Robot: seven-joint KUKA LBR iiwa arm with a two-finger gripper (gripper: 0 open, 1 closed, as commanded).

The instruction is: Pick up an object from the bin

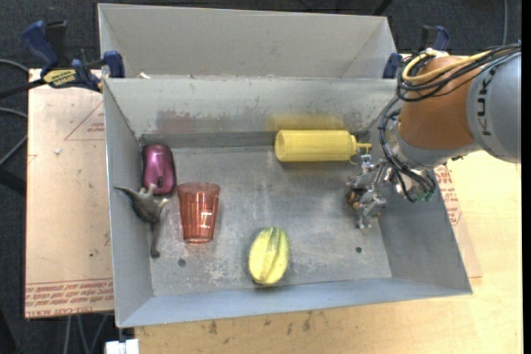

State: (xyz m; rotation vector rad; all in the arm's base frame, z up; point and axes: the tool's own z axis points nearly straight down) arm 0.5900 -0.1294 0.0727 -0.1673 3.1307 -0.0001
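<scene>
The pincer (365,199) is held low by the right wall of the bin (249,99), near the yellow bottle (314,145). How open it is cannot be told. Nothing is seen in it, so a thing must be grabbed next.

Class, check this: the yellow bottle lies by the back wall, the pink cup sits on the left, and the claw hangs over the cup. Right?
Not quite. The camera view shows the claw at the right side of the bin, near the cap end of the yellow bottle, far from the pink cup. The rest stands.
</scene>
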